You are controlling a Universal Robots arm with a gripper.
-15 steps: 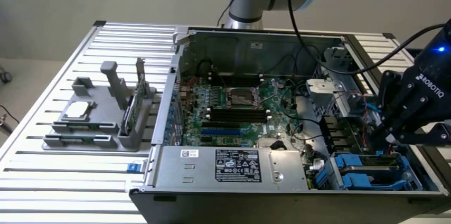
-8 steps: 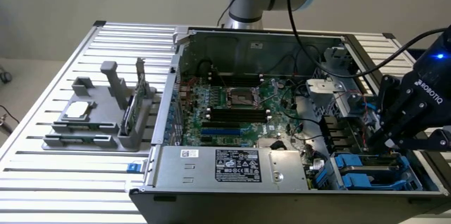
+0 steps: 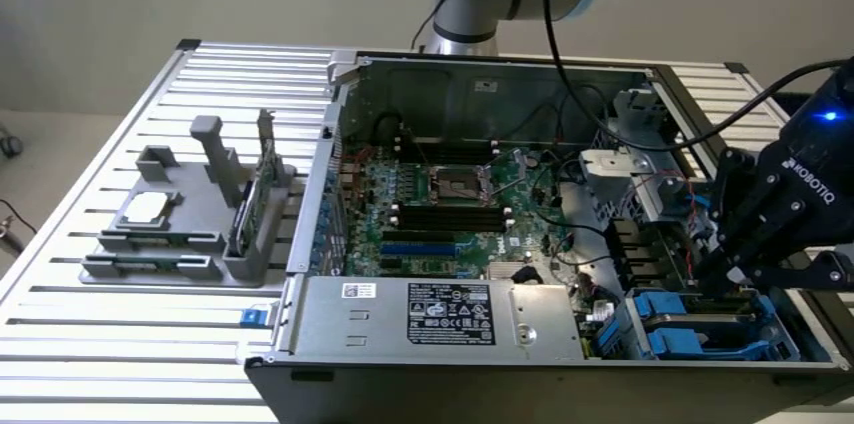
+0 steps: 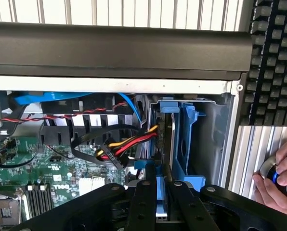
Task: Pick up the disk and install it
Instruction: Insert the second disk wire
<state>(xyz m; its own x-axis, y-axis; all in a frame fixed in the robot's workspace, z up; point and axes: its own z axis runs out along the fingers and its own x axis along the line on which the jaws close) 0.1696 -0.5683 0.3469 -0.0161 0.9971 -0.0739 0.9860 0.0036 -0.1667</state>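
1. In the exterior view, an open computer case is lying on a ribbed aluminium table. The green motherboard is facing up, and a grey labelled power-supply box is sitting along the near edge.
2. At the exterior view's right, the black gripper is reaching down into the case's lower right corner, just above the blue plastic drive bays.
3. The wrist view is showing what that angle hides. The gripper is clamping narrowly on the disk, a thin metal slab seen edge-on with blue bracket trim.
4. The disk is standing inside the blue drive cage, close against the cage walls with little room on either side.
5. A bundle of red, yellow and black cables is curving in just beside the disk.
6. Outside the case wall, a black keyboard is resting on the table, and a person's hand is gripping a round device with a blue light.
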